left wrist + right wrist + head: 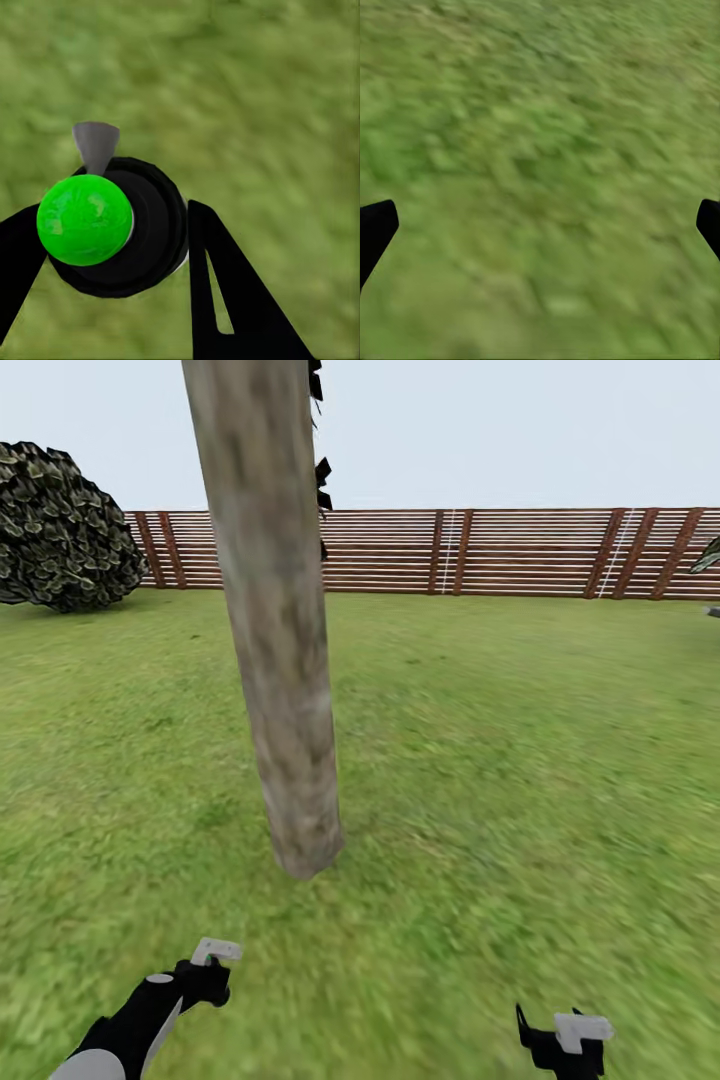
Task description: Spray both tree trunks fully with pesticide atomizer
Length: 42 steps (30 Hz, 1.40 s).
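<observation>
The atomizer [112, 225], black with a green ball on top and a grey nozzle, is sitting between the left pincer's [112, 247] fingers [232, 292], clamped. The right pincer [540, 232] is hanging wide open, empty, over grass [520, 760]. The tree trunk [280, 660] is standing just ahead, between both pincers.

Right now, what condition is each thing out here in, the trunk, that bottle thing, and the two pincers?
tree trunk: standing, leaning a little, bare bark with no visible coating.
atomizer: held between the left pincer's fingers, green cap toward the wrist camera, grey nozzle sticking out.
left pincer: closed on the atomizer.
right pincer: open, empty, over grass.
</observation>
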Motion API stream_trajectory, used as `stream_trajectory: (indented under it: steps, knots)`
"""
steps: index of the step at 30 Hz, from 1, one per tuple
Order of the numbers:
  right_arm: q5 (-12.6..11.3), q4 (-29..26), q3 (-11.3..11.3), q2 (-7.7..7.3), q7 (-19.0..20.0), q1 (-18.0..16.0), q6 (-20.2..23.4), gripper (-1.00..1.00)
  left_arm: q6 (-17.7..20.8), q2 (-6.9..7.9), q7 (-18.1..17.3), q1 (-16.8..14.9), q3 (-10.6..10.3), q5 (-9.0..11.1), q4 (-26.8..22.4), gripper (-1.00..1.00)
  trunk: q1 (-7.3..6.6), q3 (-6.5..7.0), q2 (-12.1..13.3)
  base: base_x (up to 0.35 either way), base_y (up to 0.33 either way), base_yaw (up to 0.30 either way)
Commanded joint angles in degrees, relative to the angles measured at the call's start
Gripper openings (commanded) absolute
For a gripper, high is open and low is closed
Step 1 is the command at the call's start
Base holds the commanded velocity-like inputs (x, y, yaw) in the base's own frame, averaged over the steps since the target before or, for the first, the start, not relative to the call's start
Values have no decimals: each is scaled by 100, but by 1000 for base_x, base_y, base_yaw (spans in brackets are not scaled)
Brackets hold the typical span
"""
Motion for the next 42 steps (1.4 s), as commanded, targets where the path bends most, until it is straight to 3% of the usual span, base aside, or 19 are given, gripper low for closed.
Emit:
stream_trajectory:
  steps: [1, 8, 16, 26, 27, 30, 31, 34, 36, 39, 42]
  knots:
    - [60, 17, -28, 3, -22, -3, -18, 100, 30, -6, -50, -1, 49, -44, -14, -100, 2, -5, -2, 340, -11, 0]
    - [60, 45, -28, 4, -13, -4, -18, 100, 39, -87, -49, -2, 19, -51, -14, -100, 2, -5, -2, 153, -2, 0]
    - [60, 54, -25, 20, -13, -1, -18, 100, 36, -95, -49, -2, 7, -44, -7, -100, 2, -5, -2, 0, 0, -232]
    - [60, 54, -25, 19, -13, -3, -18, 100, 32, -106, -49, 2, 1, -45, 14, -100, 2, -5, -2, 111, -57, -19]
    - [60, 50, -24, 18, -13, -2, -18, 100, 34, -133, -49, 4, -3, -44, 26, -100, 2, -5, -2, 13, -7, 0]
    - [60, 45, -24, 20, -13, -3, -18, 100, 45, -592, -25, 2, -48, -180, 8, -100, 2, -5, -2, 3, -2, 0]
    - [60, 45, -24, 19, -13, -5, -18, 100, 49, -601, -36, -1, -33, -188, 0, -100, 2, -5, -2, 0, 0, 0]
    - [60, 45, -24, 16, -13, -3, -18, 100, 62, -512, -63, -19, 7, -190, -17, -100, 2, -5, -2, 0, 0, 0]
    - [60, 51, -23, 19, -13, -3, -18, 100, 127, -152, -82, -47, 27, -114, -22, -100, 2, -5, -2, 0, 0, 0]
    - [66, 53, -20, 20, -13, -4, -18, 100, 155, 93, -117, -55, 27, 100, -23, -100, 2, -5, -2, 0, 0, 0]
    - [69, 54, -20, 19, -13, -3, -18, 100, 162, 64, -106, -50, -4, 216, -34, -100, 2, -5, -2, 0, 0, 0]
